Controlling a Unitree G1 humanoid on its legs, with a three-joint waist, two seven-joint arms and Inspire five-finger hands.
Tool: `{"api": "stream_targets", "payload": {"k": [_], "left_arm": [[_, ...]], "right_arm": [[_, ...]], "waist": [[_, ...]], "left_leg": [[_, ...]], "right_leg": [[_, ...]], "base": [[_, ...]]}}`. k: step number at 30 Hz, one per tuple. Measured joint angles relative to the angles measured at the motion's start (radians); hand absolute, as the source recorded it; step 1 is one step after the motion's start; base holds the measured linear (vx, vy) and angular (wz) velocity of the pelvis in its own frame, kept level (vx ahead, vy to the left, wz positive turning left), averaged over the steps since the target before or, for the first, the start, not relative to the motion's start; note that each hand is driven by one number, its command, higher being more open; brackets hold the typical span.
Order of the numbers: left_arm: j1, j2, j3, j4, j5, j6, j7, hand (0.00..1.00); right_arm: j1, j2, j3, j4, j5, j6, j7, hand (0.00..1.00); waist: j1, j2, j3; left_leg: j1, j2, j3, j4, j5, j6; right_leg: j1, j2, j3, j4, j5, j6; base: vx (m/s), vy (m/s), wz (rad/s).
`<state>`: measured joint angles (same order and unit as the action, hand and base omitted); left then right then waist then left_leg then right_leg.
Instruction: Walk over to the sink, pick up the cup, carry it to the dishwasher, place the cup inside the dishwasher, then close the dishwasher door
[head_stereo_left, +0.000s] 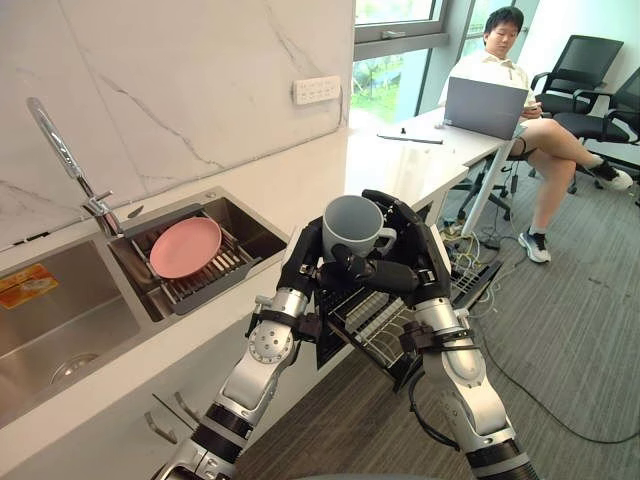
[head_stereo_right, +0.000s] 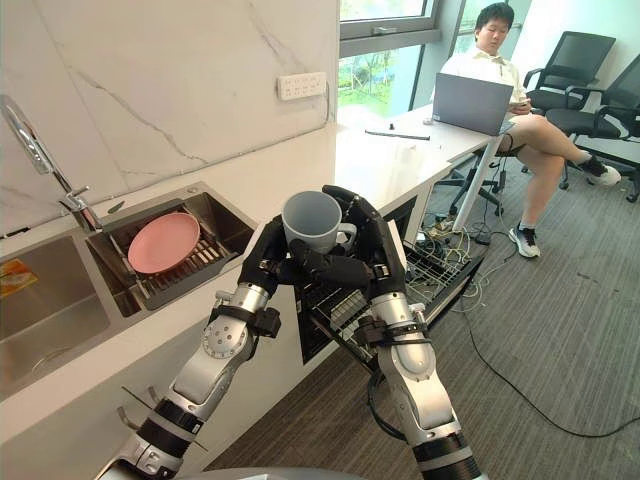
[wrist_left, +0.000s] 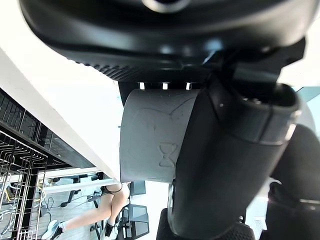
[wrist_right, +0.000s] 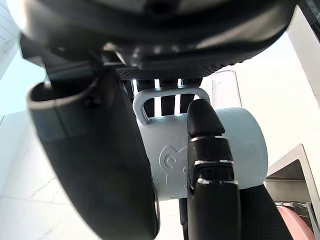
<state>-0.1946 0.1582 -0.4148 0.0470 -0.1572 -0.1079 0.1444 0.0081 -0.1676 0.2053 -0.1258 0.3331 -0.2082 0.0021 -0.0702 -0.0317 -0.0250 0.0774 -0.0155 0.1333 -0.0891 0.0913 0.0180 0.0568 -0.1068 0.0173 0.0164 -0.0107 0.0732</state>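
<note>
A grey cup (head_stereo_left: 350, 222) with a handle is held upright in the air between both hands, above the open dishwasher (head_stereo_left: 365, 322) and its wire rack. My left hand (head_stereo_left: 302, 262) curls round the cup's left side, and my right hand (head_stereo_left: 418, 258) wraps its right side by the handle. Up close in the wrist views, the cup (wrist_left: 150, 145) lies against my left palm, and its handle side (wrist_right: 172, 102) sits among the fingers of my right hand. The dishwasher door (head_stereo_right: 445, 268) hangs open and low beside the cabinet front.
To the left, a sink (head_stereo_left: 255, 232) in the white counter holds a pink plate (head_stereo_left: 185, 247) on a rack, below a faucet (head_stereo_left: 60, 150). A person (head_stereo_left: 505, 75) sits at a desk with a laptop (head_stereo_left: 485, 106) at back right, office chairs (head_stereo_left: 580, 60) behind.
</note>
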Motion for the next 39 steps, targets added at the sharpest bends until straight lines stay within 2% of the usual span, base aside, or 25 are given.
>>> {"api": "stream_targets", "payload": {"k": [6,11,17,20,25,30,39], "left_arm": [[0.025,-0.005,0.001,-0.044,0.001,0.001,-0.02,0.9],[0.076,-0.023,0.027,-0.104,-0.002,0.001,-0.046,0.9],[0.172,-0.033,0.093,-0.239,-0.021,-0.053,-0.088,0.9],[0.198,-0.034,0.129,-0.24,-0.031,-0.06,-0.1,0.9],[0.287,-0.042,0.133,-0.239,-0.058,-0.059,-0.128,0.9],[0.361,-0.047,0.134,-0.217,-0.084,-0.059,-0.153,0.9],[0.509,-0.056,0.135,0.02,-0.098,-0.014,-0.216,0.9]], "right_arm": [[0.006,0.029,-0.044,-0.012,-0.006,-0.006,0.004,0.3],[0.008,0.057,-0.058,-0.032,-0.026,-0.008,0.01,0.3],[0.051,0.109,-0.266,0.002,-0.061,0.041,-0.063,0.3],[0.068,0.108,-0.312,0.002,-0.061,0.042,-0.075,0.3],[0.073,0.108,-0.346,-0.001,-0.061,0.042,-0.076,0.3],[0.075,0.108,-0.36,-0.001,-0.063,0.042,-0.076,0.3],[0.119,0.108,-0.425,0.019,-0.104,0.044,-0.075,0.3]], "waist": [[-0.001,-0.008,0.002],[0.001,-0.011,0.004],[0.008,-0.024,0.013],[0.001,-0.024,0.012],[0.0,-0.023,0.012],[0.002,-0.023,0.013],[0.002,-0.018,0.019]], "left_leg": [[0.0,0.004,0.001,-0.004,0.0,0.001],[0.0,0.006,-0.001,-0.004,0.0,0.0],[-0.003,0.005,-0.005,-0.005,0.0,0.0],[-0.003,0.006,-0.004,-0.005,-0.001,-0.002],[-0.007,0.009,-0.003,-0.005,-0.006,-0.009],[-0.013,0.009,-0.005,-0.004,-0.006,-0.008],[-0.023,0.009,-0.006,-0.005,-0.008,-0.008]], "right_leg": [[0.0,0.0,0.0,-0.001,-0.005,-0.007],[0.003,0.001,-0.004,-0.004,0.001,0.003],[0.003,0.0,-0.011,-0.004,-0.002,0.008],[0.003,0.001,-0.01,-0.005,-0.002,0.008],[0.0,0.004,-0.008,-0.009,-0.003,0.009],[-0.001,0.004,-0.012,-0.015,-0.001,0.008],[-0.008,0.003,-0.015,-0.015,-0.002,0.009]], "base": [[0.0,0.0,0.0],[0.0,0.0,0.0],[0.0,0.0,0.03],[0.0,0.0,0.0],[0.0,0.0,-0.01],[0.0,0.0,0.01],[0.0,0.0,0.0]]}}
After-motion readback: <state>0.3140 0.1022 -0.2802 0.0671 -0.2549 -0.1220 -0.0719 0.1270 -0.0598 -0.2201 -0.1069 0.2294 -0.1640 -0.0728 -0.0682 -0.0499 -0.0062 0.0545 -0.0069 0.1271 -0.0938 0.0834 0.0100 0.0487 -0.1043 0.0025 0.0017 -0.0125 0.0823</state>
